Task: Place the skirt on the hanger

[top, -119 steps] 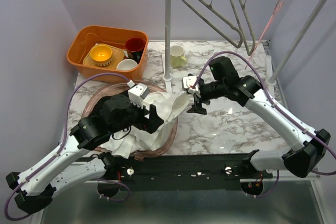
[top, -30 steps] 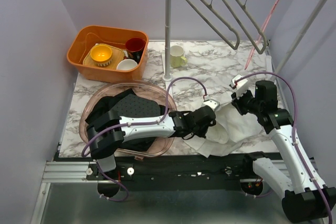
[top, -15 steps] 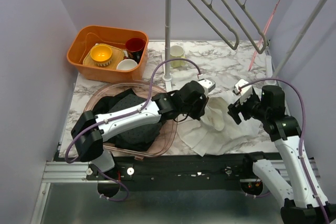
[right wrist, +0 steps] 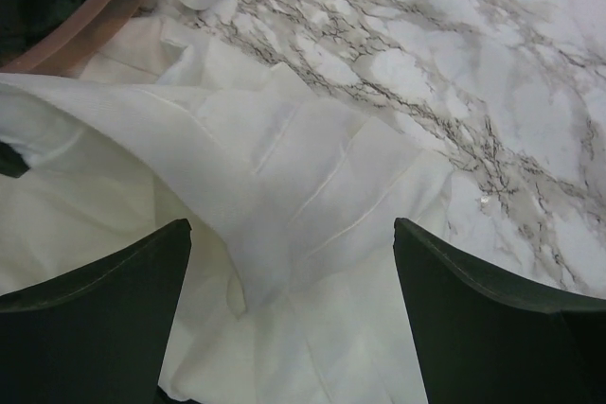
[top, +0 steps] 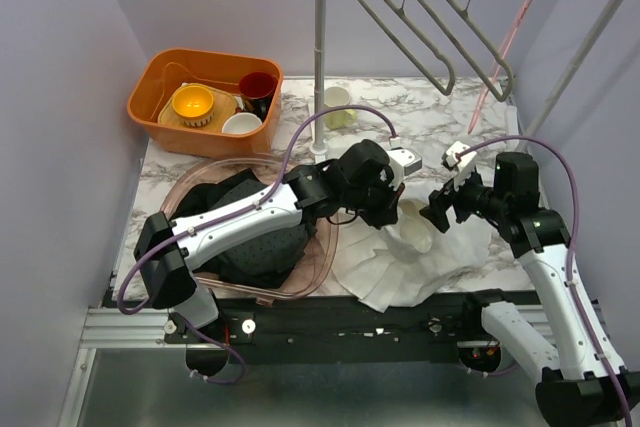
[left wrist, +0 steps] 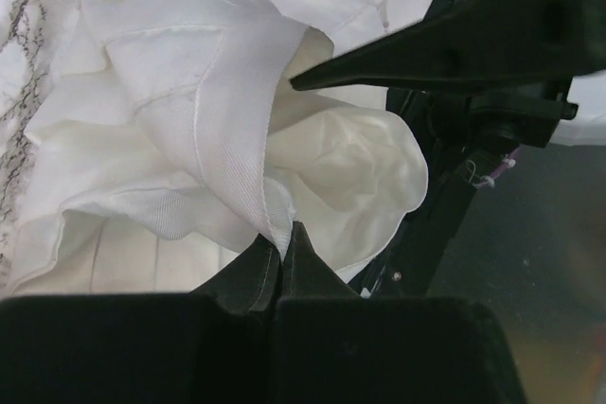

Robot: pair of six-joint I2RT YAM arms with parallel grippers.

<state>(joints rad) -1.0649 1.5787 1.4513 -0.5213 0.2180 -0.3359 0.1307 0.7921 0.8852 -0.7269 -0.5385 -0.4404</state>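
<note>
Left claw (left wrist: 281,248) pinched tight on a fold of white skirt (left wrist: 170,139), raised above marble tabletop (right wrist: 492,92). Right claw (right wrist: 289,229) spread wide, hovering over the cloth.

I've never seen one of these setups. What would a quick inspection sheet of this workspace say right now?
Surface: white marble-patterned table, partly covered by cloth.
Job's things: white pleated skirt heaped near the front edge; grey hangers on the rail, bare.
Clutter: orange plastic tub of crockery; pale mug; clear round tub holding dark clothes.
Grippers: left gripper, jaws shut on a skirt fold; right gripper, jaws open over the skirt.
Cables: purple cables loop above both arms.
Surroundings: white pipe rail; lilac walls.
</note>
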